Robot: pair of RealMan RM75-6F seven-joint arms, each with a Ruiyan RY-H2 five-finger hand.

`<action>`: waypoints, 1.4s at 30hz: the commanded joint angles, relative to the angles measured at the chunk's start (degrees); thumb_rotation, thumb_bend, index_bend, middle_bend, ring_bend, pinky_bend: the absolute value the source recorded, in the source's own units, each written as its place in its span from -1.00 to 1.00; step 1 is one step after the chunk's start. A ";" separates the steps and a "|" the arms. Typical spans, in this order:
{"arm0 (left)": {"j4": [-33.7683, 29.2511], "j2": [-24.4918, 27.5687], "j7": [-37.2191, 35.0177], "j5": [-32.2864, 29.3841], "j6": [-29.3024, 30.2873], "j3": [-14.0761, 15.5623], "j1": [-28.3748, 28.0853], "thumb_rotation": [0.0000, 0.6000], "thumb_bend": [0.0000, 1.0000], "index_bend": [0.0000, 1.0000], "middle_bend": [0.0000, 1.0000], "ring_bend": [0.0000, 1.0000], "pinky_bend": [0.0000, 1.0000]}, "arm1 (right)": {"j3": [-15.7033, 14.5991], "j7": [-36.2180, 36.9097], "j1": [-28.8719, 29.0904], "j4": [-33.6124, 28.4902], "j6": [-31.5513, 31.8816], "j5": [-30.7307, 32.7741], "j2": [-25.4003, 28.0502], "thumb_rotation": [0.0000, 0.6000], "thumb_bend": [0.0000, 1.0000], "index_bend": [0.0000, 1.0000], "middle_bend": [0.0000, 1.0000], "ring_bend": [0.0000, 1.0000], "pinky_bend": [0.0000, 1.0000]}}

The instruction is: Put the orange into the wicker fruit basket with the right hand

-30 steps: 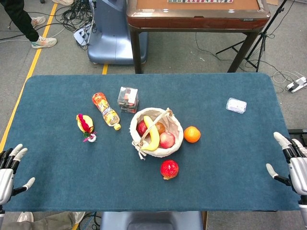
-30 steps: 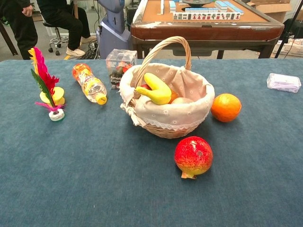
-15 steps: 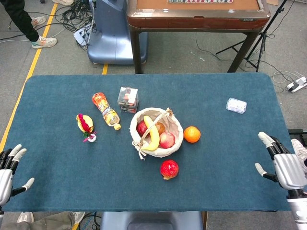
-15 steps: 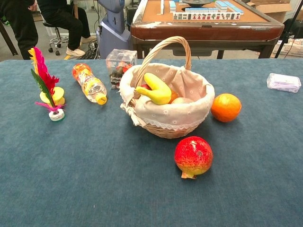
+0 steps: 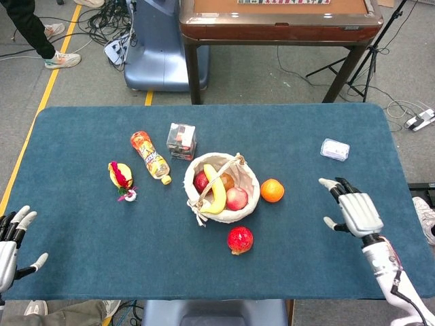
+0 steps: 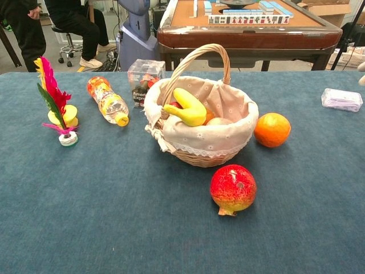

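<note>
The orange (image 5: 272, 191) (image 6: 272, 129) lies on the blue table just right of the wicker basket (image 5: 248, 173) (image 6: 194, 153), apart from it. The cloth-lined basket holds a banana (image 5: 218, 192) (image 6: 188, 108) and red fruit. My right hand (image 5: 354, 209) hovers over the table well to the right of the orange, fingers spread, holding nothing. My left hand (image 5: 12, 238) hovers at the table's near left corner, fingers apart and empty. In the chest view only a fingertip of the right hand shows at the right edge.
A pomegranate (image 5: 240, 240) (image 6: 232, 189) lies in front of the basket. A bottle (image 5: 150, 157), a small box (image 5: 181, 140) and a feathered toy (image 5: 121, 179) sit to the left. A plastic packet (image 5: 335, 149) lies at the far right.
My right hand has moved left and forward from the table's right edge toward the orange, staying open. The left hand and the fruit have not moved.
</note>
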 commanded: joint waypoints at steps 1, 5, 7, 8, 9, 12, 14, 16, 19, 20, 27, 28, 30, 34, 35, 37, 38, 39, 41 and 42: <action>0.01 -0.04 0.15 -0.11 -0.03 0.03 0.05 1.00 -0.56 -0.72 -0.96 -0.99 -1.00 | 1.84 -5.18 4.44 2.10 -4.26 4.83 -3.42 1.00 -0.59 -0.68 -0.51 -0.84 -0.34; 0.00 -0.10 0.36 -0.23 -0.13 0.02 0.06 1.00 -0.56 -0.72 -0.96 -0.99 -1.00 | 2.98 -7.80 7.61 4.73 -6.49 8.45 -6.72 1.00 -0.59 -0.67 -0.50 -0.84 -0.34; -0.02 -0.07 0.37 -0.34 -0.23 0.00 0.05 1.00 -0.56 -0.72 -0.96 -0.99 -1.00 | 3.35 -9.24 9.22 6.35 -7.61 10.38 -8.48 1.00 -0.59 -0.65 -0.50 -0.84 -0.34; -0.01 -0.07 0.37 -0.35 -0.25 -0.01 0.04 1.00 -0.56 -0.72 -0.96 -0.99 -1.00 | 3.41 -9.97 9.90 7.03 -8.08 11.11 -9.20 1.00 -0.59 -0.65 -0.51 -0.84 -0.34; 0.00 -0.07 0.36 -0.36 -0.26 -0.01 0.04 1.00 -0.56 -0.72 -0.96 -0.99 -1.00 | 3.44 -10.84 10.57 7.65 -8.53 11.94 -9.87 1.00 -0.59 -0.64 -0.51 -0.84 -0.34; 0.08 -0.08 0.36 -0.38 -0.27 -0.01 0.05 1.00 -0.56 -0.72 -0.96 -0.99 -1.00 | 3.42 -14.23 12.65 9.63 -9.27 14.43 -12.11 1.00 -0.59 -0.61 -0.54 -0.84 -0.34; 0.16 -0.10 0.32 -0.47 -0.34 0.03 0.09 1.00 -0.56 -0.72 -0.96 -0.99 -1.00 | 3.49 -15.76 13.85 10.82 -9.57 16.08 -13.69 1.00 -0.60 -0.59 -0.54 -0.84 -0.34; 0.27 -0.13 0.25 -0.56 -0.42 0.03 0.10 1.00 -0.56 -0.72 -0.96 -0.99 -1.00 | 3.59 -16.52 14.81 11.74 -9.99 17.41 -14.95 1.00 -0.59 -0.59 -0.54 -0.84 -0.34; 0.46 -0.21 0.04 -0.61 -0.46 0.03 0.12 1.00 -0.56 -0.72 -0.96 -0.99 -1.00 | 3.41 -18.05 16.49 13.49 -10.65 19.13 -17.02 1.00 -0.60 -0.59 -0.54 -0.84 -0.34; 0.53 -0.21 -0.02 -0.61 -0.52 0.08 0.13 1.00 -0.56 -0.72 -0.96 -0.99 -1.00 | 3.32 -18.61 16.94 14.00 -10.75 19.56 -17.58 1.00 -0.60 -0.59 -0.54 -0.84 -0.34; 1.06 -0.19 -0.55 -1.01 -0.45 0.13 0.45 1.00 -0.56 -0.72 -0.96 -0.99 -1.00 | 2.76 -22.45 20.25 16.82 -11.14 22.28 -21.65 1.00 -0.60 -0.59 -0.54 -0.84 -0.34; 1.08 -0.16 -0.62 -1.02 -0.36 0.12 0.51 1.00 -0.56 -0.72 -0.96 -0.99 -1.00 | 2.58 -23.21 20.66 17.26 -11.12 22.71 -22.17 1.00 -0.59 -0.59 -0.54 -0.84 -0.34; 1.17 -0.10 -0.82 -1.07 -0.19 0.13 0.66 1.00 -0.56 -0.72 -0.96 -0.99 -1.00 | 1.95 -25.41 21.57 18.46 -10.93 23.63 -23.34 1.00 -0.59 -0.59 -0.54 -0.84 -0.34; 1.42 -0.04 -1.02 -1.39 -0.10 0.21 0.97 1.00 -0.56 -0.72 -0.96 -0.99 -1.00 | 1.43 -27.20 22.64 19.98 -10.97 25.61 -25.25 1.00 -0.58 -0.58 -0.54 -0.84 -0.34; 1.48 -0.03 -1.05 -1.44 -0.10 0.24 1.03 1.00 -0.56 -0.72 -0.96 -0.99 -1.00 | 1.34 -27.39 22.91 20.54 -11.03 25.98 -25.75 1.00 -0.57 -0.56 -0.54 -0.84 -0.34; 1.59 -0.04 -1.12 -1.40 -0.07 0.26 1.08 1.00 -0.56 -0.72 -0.96 -0.99 -1.00 | 1.20 -27.40 23.34 21.80 -11.00 26.14 -26.78 1.00 -0.52 -0.51 -0.54 -0.84 -0.34; 1.61 -0.04 -1.16 -1.38 -0.05 0.26 1.10 1.00 -0.56 -0.72 -0.96 -0.99 -1.00 | 1.21 -27.15 23.46 22.35 -11.01 26.16 -27.24 1.00 -0.51 -0.49 -0.53 -0.83 -0.34; 1.62 -0.03 -1.20 -1.34 -0.01 0.25 1.11 1.00 -0.56 -0.72 -0.96 -0.99 -1.00 | 1.23 -26.85 23.56 22.86 -11.00 26.13 -27.66 1.00 -0.48 -0.45 -0.51 -0.82 -0.34; 1.69 0.00 -1.32 -1.31 0.11 0.24 1.19 1.00 -0.56 -0.72 -0.96 -0.99 -1.00 | 1.09 -26.03 23.63 23.90 -10.69 25.35 -28.38 1.00 -0.42 -0.36 -0.45 -0.77 -0.34; 1.70 0.03 -1.36 -1.34 0.16 0.23 1.24 1.00 -0.56 -0.72 -0.96 -0.99 -1.00 | 1.01 -25.48 23.54 24.19 -10.48 24.80 -28.50 1.00 -0.39 -0.31 -0.41 -0.74 -0.34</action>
